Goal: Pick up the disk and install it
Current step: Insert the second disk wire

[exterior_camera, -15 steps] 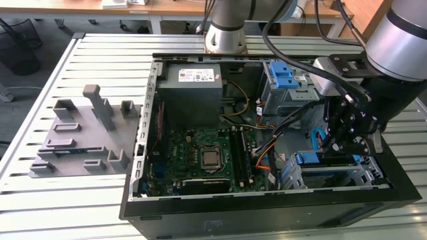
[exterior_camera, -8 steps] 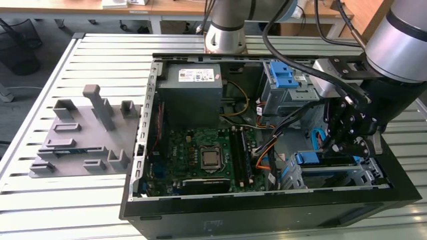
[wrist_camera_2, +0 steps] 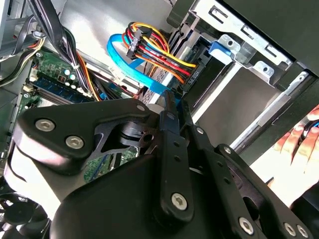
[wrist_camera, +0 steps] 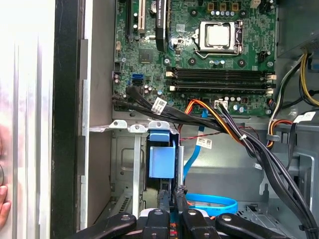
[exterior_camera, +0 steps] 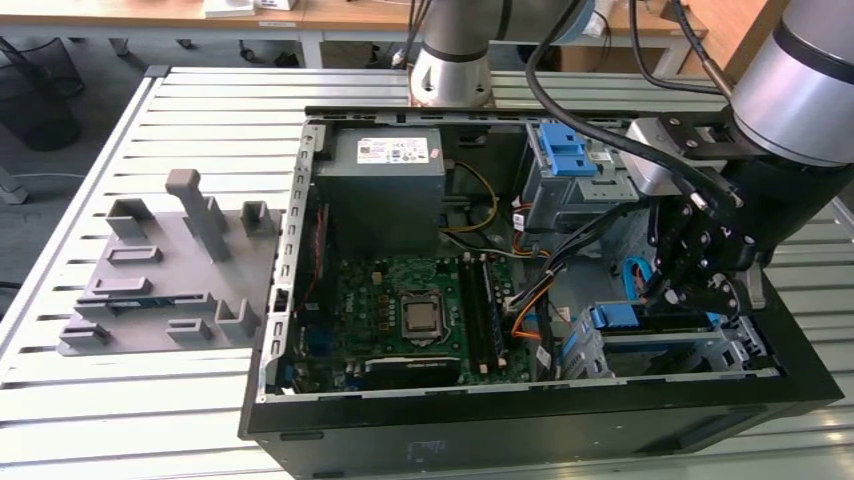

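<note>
In the exterior view the open computer case [exterior_camera: 534, 400] lies on a slatted metal table [exterior_camera: 134, 400], with a grey fixture block [exterior_camera: 167, 270] right beside it on the exterior view's left. Inside the case sit the grey power-supply box [exterior_camera: 387, 190], the green motherboard [exterior_camera: 400, 310] and, at the far wall, a drive cage with blue latches [exterior_camera: 574, 165]. The arm reaches down into the case on the exterior view's right, and its gripper [exterior_camera: 694, 290] hangs just above the lower drive bay [exterior_camera: 667, 345], where the disk [exterior_camera: 647, 322] shows as a blue-railed slab seated in the bay's metal frame. In the second wrist view the black gripper [wrist_camera_2: 172, 107] has its fingers [wrist_camera_2: 168, 112] drawn close together, nearly touching, with the disk pinched between them; beyond them run a bundle of coloured power wires [wrist_camera_2: 159, 55] and a flat blue data cable [wrist_camera_2: 134, 69], and a person's hand [wrist_camera_2: 299, 144] rests at the case's edge. In the first wrist view the gripper [wrist_camera: 172, 196] points at the disk's blue handle [wrist_camera: 162, 157], which stands in the bay slot just beside the fingertips [wrist_camera: 163, 199]; the fingers lie close together and hold the disk. The motherboard [wrist_camera: 199, 50] and black cable bundles [wrist_camera: 239, 139] lie beyond.
</note>
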### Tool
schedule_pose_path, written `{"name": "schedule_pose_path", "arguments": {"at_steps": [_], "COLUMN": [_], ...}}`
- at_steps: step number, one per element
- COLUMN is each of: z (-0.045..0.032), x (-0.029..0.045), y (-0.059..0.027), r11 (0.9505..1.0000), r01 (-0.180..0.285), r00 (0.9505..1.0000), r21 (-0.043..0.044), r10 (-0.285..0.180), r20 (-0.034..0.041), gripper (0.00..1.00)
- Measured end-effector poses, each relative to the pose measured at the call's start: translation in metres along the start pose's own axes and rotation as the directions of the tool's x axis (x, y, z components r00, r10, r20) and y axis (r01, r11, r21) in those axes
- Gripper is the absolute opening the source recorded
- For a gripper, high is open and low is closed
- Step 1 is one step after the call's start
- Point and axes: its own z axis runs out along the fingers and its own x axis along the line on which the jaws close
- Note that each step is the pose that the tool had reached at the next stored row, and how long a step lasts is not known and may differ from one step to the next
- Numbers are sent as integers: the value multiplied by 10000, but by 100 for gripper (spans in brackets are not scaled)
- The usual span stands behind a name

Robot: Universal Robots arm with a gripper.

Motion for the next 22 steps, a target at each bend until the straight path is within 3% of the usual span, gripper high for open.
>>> {"name": "schedule_pose_path", "arguments": {"at_steps": [22], "z": [61], "x": [10], "y": [-5], "r11": [10000], "r01": [0], "r00": [10000], "r21": [-1], "r10": [0], "r20": [60], "gripper": [17]}}
